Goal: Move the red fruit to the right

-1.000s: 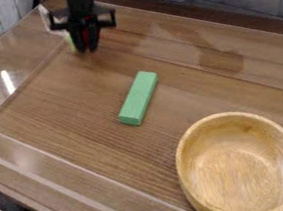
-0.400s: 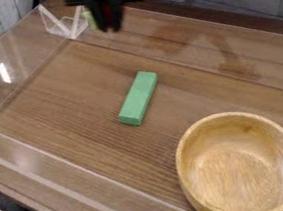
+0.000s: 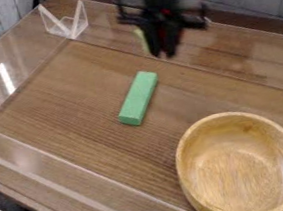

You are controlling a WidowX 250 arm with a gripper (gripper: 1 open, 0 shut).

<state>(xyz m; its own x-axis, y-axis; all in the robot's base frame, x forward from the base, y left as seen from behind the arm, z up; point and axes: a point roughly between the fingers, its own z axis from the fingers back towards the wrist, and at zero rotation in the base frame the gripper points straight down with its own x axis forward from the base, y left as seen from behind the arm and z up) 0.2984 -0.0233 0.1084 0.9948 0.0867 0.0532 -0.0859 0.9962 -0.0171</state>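
My gripper hangs from a dark arm over the back middle of the wooden table, a little above its surface. Its fingers stand close together, and a small patch of red, the red fruit, shows between them. The fruit is mostly hidden by the fingers, and a little of its green top shows at their left side. No other red thing lies on the table.
A green rectangular block lies near the table's centre, in front and to the left of the gripper. A large wooden bowl sits at the front right. Clear plastic walls ring the table.
The gripper has travelled to the right along the back of the table, from the back left to the back middle, still shut. The block and bowl have not moved.
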